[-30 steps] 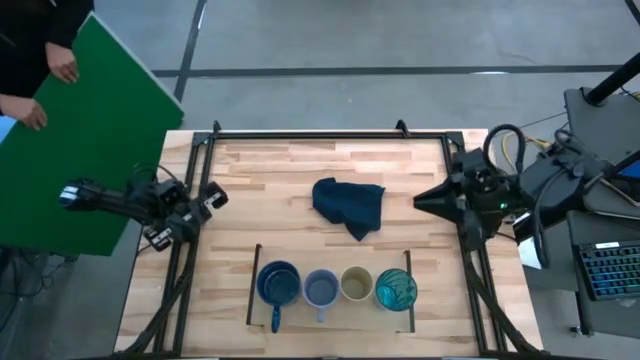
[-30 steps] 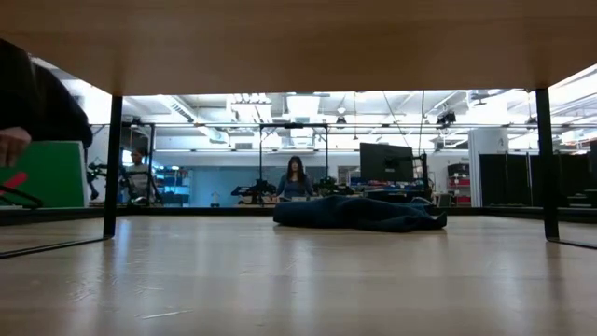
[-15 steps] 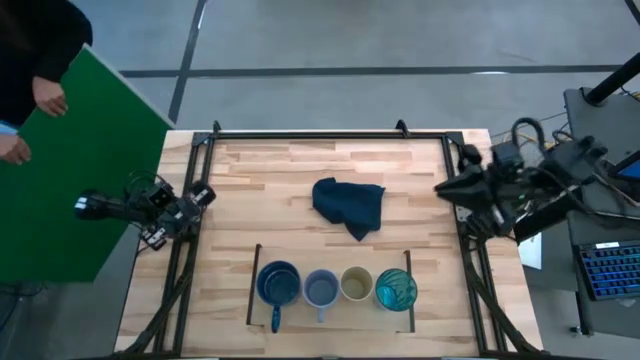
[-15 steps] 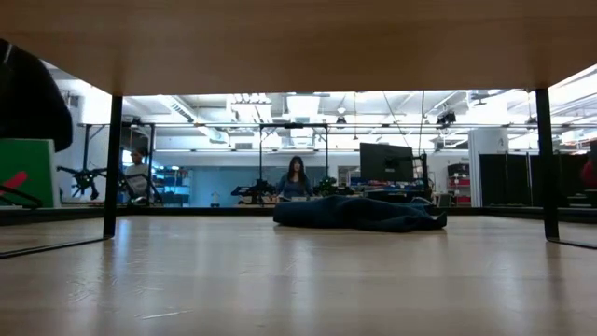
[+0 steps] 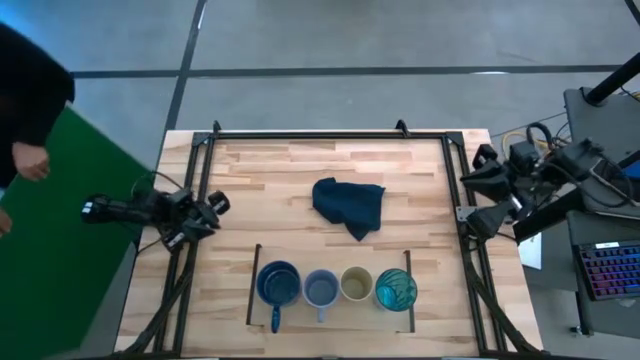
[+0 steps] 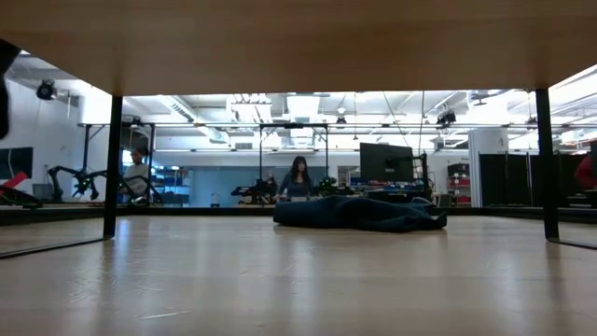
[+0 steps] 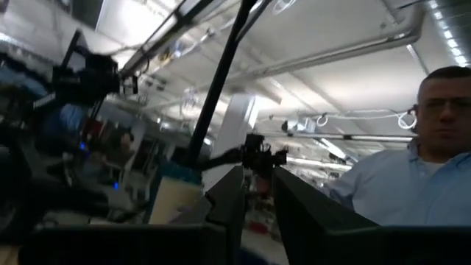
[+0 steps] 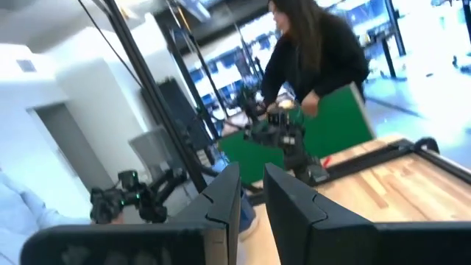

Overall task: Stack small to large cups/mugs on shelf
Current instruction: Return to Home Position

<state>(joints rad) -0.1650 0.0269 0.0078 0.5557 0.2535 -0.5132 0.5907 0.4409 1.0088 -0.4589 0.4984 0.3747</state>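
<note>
The light-wood shelf [image 5: 330, 308] stands at the table's near edge, and its underside fills the top of the low view [image 6: 298, 47]. In a row on it stand the dark blue mug [image 5: 278, 284], the grey-blue cup [image 5: 320, 290], the beige cup [image 5: 356, 284] and the teal tumbler [image 5: 396, 290]. My left gripper [image 5: 215, 208] is slightly open and empty at the table's left edge; it also shows in the left wrist view [image 7: 257, 188]. My right gripper [image 5: 472, 196] is slightly open and empty at the table's right edge; it also shows in the right wrist view [image 8: 252, 184].
A dark blue cloth [image 5: 350, 205] lies crumpled at the table's middle, and it also shows in the low view [image 6: 359, 213]. A person [image 5: 25, 90] holds a green board [image 5: 60, 240] beyond the table's left edge. Another person [image 7: 427, 169] stands beyond the near edge.
My right gripper has drawn back toward the table's right edge. The person at the left has carried the green board farther from the table.
</note>
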